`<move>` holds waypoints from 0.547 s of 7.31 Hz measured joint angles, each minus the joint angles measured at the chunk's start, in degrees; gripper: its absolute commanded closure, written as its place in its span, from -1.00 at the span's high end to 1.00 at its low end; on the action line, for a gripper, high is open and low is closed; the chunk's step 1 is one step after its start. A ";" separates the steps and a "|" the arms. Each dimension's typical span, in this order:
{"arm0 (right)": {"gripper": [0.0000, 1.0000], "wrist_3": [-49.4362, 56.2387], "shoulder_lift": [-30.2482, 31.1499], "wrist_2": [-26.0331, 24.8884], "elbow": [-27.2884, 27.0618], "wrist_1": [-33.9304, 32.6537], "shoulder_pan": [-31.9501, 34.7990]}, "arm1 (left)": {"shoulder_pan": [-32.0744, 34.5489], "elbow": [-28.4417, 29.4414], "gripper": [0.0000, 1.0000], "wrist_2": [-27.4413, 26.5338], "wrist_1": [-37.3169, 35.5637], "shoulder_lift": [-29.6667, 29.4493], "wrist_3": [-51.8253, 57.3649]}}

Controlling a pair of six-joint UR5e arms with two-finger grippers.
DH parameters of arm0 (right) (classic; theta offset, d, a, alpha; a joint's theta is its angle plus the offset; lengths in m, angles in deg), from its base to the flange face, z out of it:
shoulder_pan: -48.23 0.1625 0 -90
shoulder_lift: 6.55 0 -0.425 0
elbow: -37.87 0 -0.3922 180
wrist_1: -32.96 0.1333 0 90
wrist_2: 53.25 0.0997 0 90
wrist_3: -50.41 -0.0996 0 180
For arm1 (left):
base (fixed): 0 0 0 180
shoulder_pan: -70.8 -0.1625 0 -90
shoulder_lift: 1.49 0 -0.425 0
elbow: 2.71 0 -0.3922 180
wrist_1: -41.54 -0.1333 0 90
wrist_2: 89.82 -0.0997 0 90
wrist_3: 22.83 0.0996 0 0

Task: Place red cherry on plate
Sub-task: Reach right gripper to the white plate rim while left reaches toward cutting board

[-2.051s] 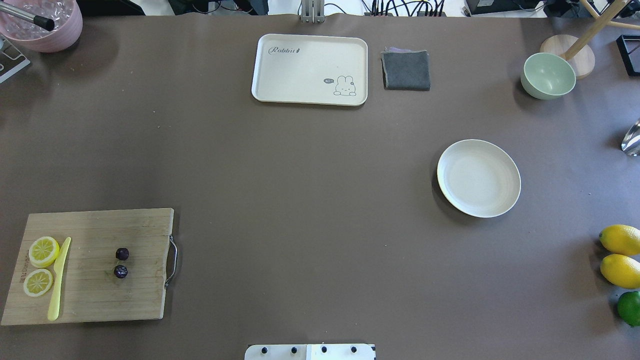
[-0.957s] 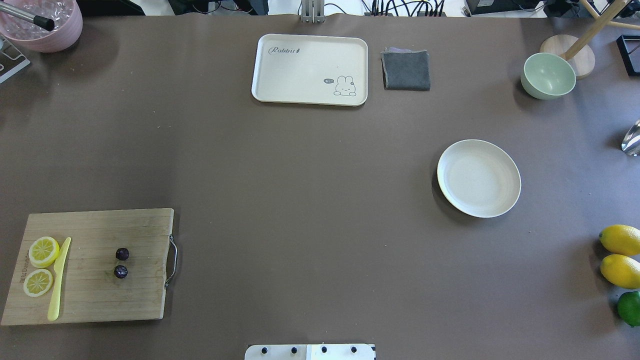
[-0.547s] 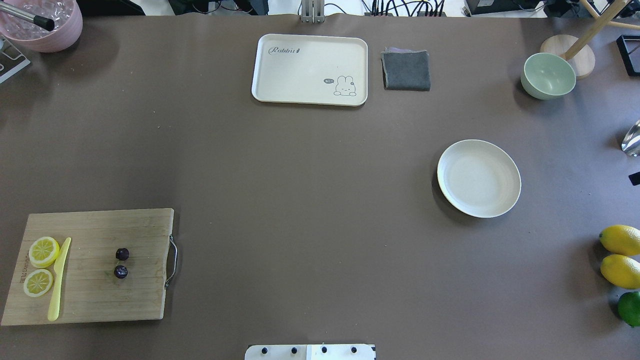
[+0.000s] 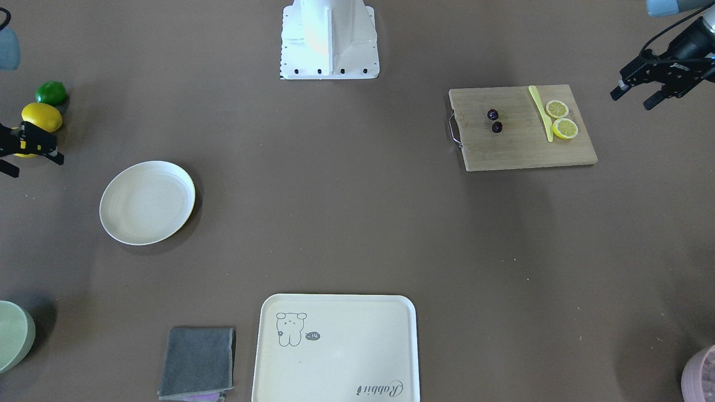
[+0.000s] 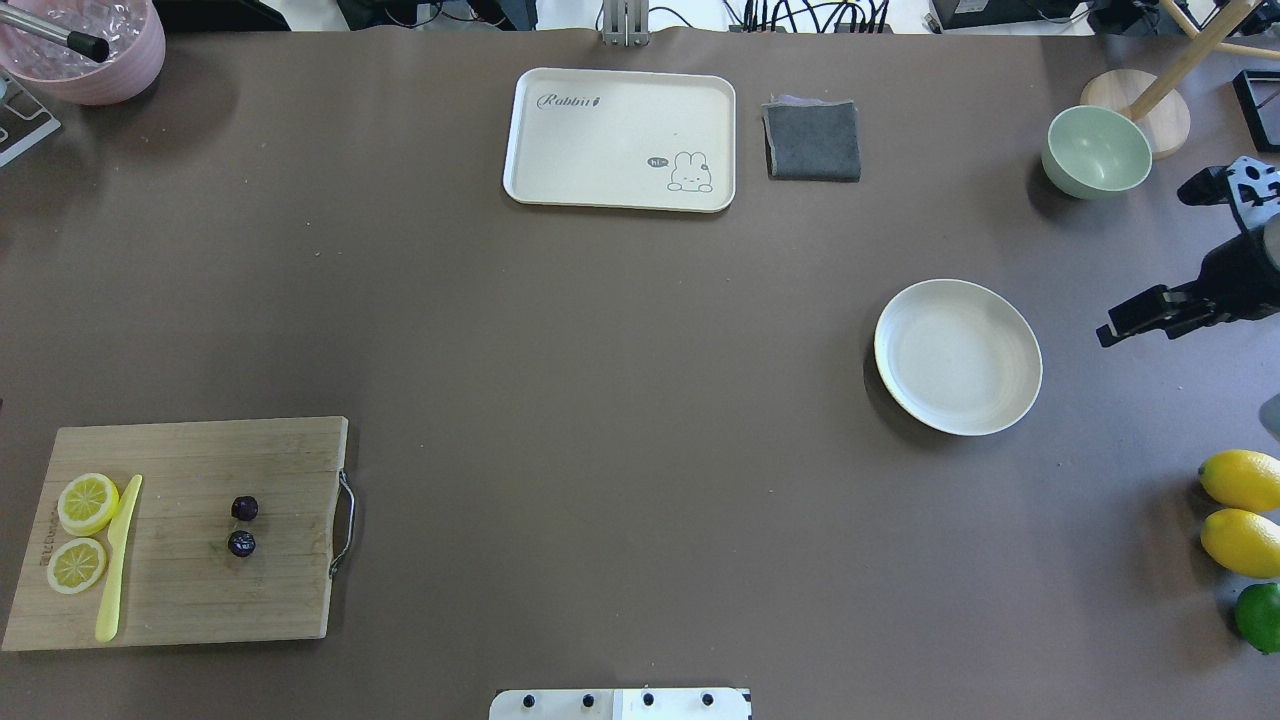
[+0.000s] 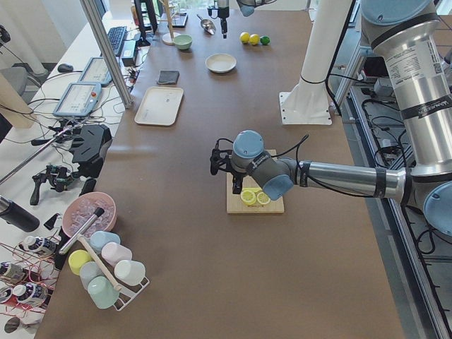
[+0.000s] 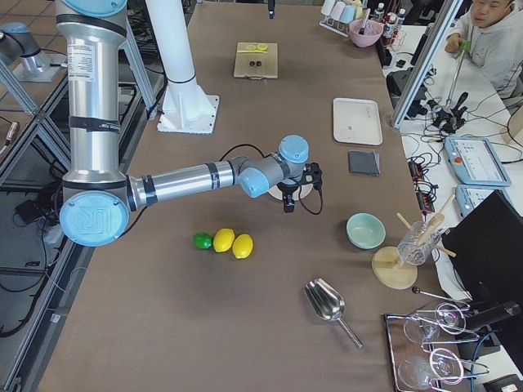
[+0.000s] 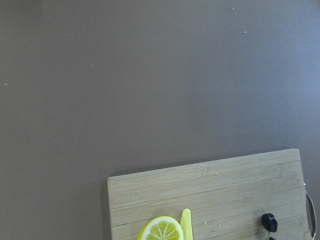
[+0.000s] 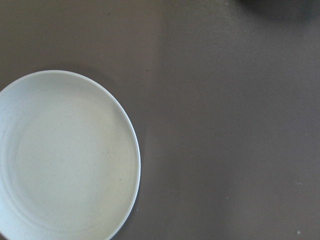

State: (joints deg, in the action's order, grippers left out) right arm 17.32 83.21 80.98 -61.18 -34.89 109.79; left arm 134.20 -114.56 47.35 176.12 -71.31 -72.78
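Note:
The red cherry, a pair of tiny dark fruits, lies on the wooden cutting board at the near left, also seen in the front view and at the bottom of the left wrist view. Far to the right rests the empty cream plate, which fills the left of the right wrist view. My right gripper hangs open just right of the plate. In the front view my left gripper hovers open beyond the board's outer end, away from the cherry.
Two lemon slices and a yellow knife share the board. A rabbit-print tray and grey cloth lie at the far side, a green bowl at far right. Whole lemons and a lime sit near right.
My right gripper has come into the overhead view from the right edge and now hangs beside the plate. The cherry and plate have not moved.

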 measured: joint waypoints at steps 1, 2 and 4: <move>0.79 -2.56 -2.24 -0.82 3.77 2.78 -1.82 | -3.41 -0.01 0.96 -2.22 1.42 -0.06 -2.80; 0.73 -4.53 -4.15 -1.15 7.26 5.18 -3.47 | -7.01 -0.01 0.96 -4.82 2.55 -0.50 -5.37; 0.01 -5.86 -7.14 -1.30 12.25 7.40 -5.60 | -12.46 -0.10 0.96 -8.83 3.23 -2.14 -10.98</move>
State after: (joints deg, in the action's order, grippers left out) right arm 11.47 76.07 79.68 -48.93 -27.50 104.18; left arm 121.75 -114.66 38.52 179.35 -73.45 -83.76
